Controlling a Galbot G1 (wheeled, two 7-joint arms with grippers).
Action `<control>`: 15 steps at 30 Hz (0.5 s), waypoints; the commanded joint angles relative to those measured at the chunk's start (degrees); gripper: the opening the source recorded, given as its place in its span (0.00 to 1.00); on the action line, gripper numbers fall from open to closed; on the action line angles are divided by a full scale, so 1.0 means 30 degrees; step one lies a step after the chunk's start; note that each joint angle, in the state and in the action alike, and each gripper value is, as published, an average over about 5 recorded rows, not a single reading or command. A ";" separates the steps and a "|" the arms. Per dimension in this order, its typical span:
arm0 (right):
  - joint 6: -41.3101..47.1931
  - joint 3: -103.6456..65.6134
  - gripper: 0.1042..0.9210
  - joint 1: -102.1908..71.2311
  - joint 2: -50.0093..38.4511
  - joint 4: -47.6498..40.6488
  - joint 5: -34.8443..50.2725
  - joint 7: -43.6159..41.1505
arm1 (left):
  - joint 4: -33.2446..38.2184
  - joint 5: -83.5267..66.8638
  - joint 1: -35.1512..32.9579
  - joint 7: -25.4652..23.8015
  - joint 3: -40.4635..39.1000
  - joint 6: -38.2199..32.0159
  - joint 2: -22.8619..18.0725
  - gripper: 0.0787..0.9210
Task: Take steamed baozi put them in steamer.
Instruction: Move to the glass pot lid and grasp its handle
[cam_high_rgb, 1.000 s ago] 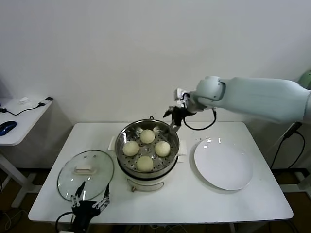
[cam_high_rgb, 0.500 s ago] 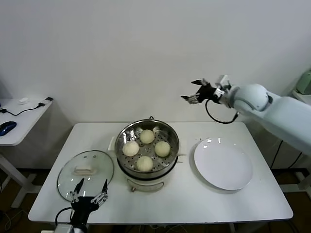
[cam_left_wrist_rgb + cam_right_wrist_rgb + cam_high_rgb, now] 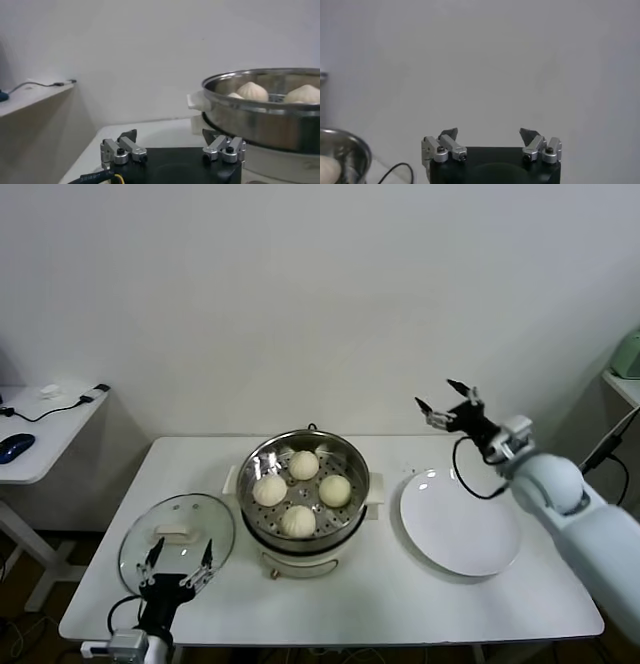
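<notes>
Several pale, domed steamed baozi (image 3: 303, 465) lie on the perforated tray inside the shiny steel steamer (image 3: 262, 452) at mid-table. My right gripper (image 3: 434, 392) hangs open and empty in the air to the right of the steamer, above the far edge of the white plate. In the right wrist view my right gripper (image 3: 490, 132) faces the bare wall, with the steamer's rim (image 3: 350, 145) at the side. My left gripper (image 3: 180, 552) stands open and empty at the table's front left, by the glass lid. The left wrist view shows my left gripper (image 3: 170, 134), with the steamer (image 3: 260, 117) and baozi (image 3: 252, 91) beyond it.
An empty flat white plate (image 3: 460, 524) lies right of the steamer. A round glass lid (image 3: 175, 529) with a white handle lies on the white table (image 3: 400, 604) to the left. A side table (image 3: 40, 434) with a blue mouse and cables stands at far left.
My right arm has drawn back from the steamer's far rim and swung right and up to above the plate's far edge. My left gripper has shifted slightly left near the lid.
</notes>
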State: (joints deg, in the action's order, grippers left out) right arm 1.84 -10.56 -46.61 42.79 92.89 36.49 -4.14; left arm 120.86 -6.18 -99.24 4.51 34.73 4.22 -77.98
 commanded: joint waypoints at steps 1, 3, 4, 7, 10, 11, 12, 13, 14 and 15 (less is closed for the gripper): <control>-0.3892 -1.1028 0.88 -1.3849 0.6730 0.0674 -0.4040 0.0928 | -0.0832 0.1435 0.0466 0.0257 0.0113 -0.1213 0.0190 0.88; -0.4226 -1.0710 0.88 -1.4176 0.7812 0.0674 -0.4346 0.1015 | -0.1069 0.2027 0.0387 0.0695 0.0104 -0.1569 0.0187 0.88; -0.4379 -1.0528 0.88 -1.4312 0.8263 0.0640 -0.4503 0.1038 | -0.1148 0.2336 0.0337 0.0883 0.0105 -0.1697 0.0178 0.88; -0.4882 -0.9948 0.88 -1.4621 0.9329 0.0420 -0.5210 0.1032 | -0.1361 0.3577 0.0187 0.1173 0.0163 -0.2223 0.0154 0.88; -0.5240 -0.9516 0.88 -1.4646 0.9829 0.0146 -0.5696 0.0954 | -0.1822 0.5443 0.0193 0.1674 0.0324 -0.2993 0.0036 0.88; -0.5285 -0.9406 0.88 -1.4603 0.9892 0.0088 -0.5737 0.0914 | -0.2025 0.6304 0.0232 0.2019 0.0389 -0.3265 0.0000 0.88; -0.5267 -0.9328 0.88 -1.4542 0.9918 0.0060 -0.5741 0.0861 | -0.2240 0.7317 0.0271 0.2416 0.0472 -0.3574 -0.0013 0.88; -0.5200 -0.9256 0.88 -1.4470 0.9918 0.0056 -0.5742 0.0803 | -0.2474 0.8474 0.0313 0.2872 0.0570 -0.3920 0.0031 0.88; -0.5102 -0.9181 0.88 -1.4389 0.9908 0.0070 -0.5748 0.0732 | -0.2726 0.9892 0.0362 0.3452 0.0667 -0.4216 0.0140 0.88; -0.4960 -0.9105 0.88 -1.4297 0.9898 0.0093 -0.5777 0.0649 | -0.3011 1.1487 0.0414 0.4099 0.0771 -0.4410 0.0298 0.88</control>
State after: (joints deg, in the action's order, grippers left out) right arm -9.52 -32.79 -82.85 63.72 93.26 24.22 -2.14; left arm 114.83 11.60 -98.18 11.22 36.54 -3.99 -77.36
